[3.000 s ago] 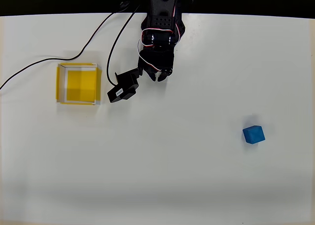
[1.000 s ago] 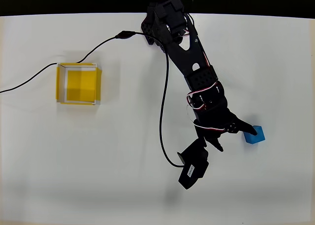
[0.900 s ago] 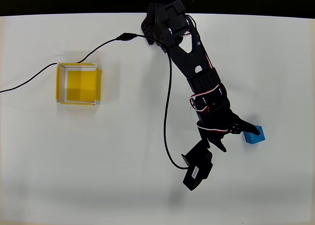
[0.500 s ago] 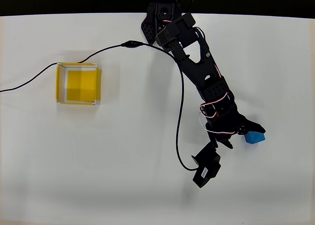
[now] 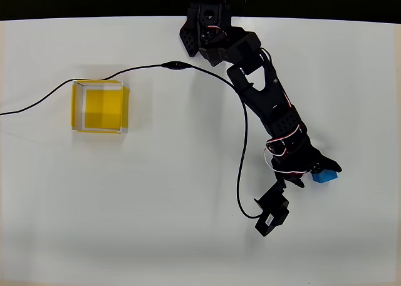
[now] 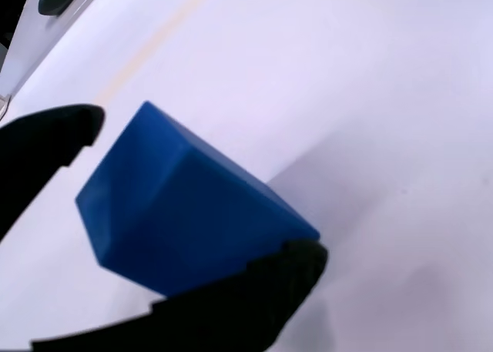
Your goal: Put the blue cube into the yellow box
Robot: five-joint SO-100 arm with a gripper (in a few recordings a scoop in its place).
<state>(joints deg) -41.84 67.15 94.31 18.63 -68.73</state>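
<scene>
The blue cube (image 5: 326, 177) lies on the white table at the right, partly under my black gripper (image 5: 318, 176). In the wrist view the blue cube (image 6: 177, 206) sits between the two fingers of the gripper (image 6: 200, 190). The lower finger (image 6: 254, 298) lies against one face. The upper-left finger (image 6: 46, 136) stands just off the cube's corner, so the jaws are open around it. The yellow box (image 5: 100, 106), open-topped with pale rims, stands far off at the left with nothing in it.
A black cable (image 5: 125, 70) runs from the wrist camera across the table's back, past the box to the left edge. The wrist camera block (image 5: 270, 216) hangs out below the gripper. White table (image 5: 156, 223) lies all around.
The arm has stretched from the back middle out to the right. Over the last second the gripper slid rightward until its fingers came around the cube. The cube and box have not moved.
</scene>
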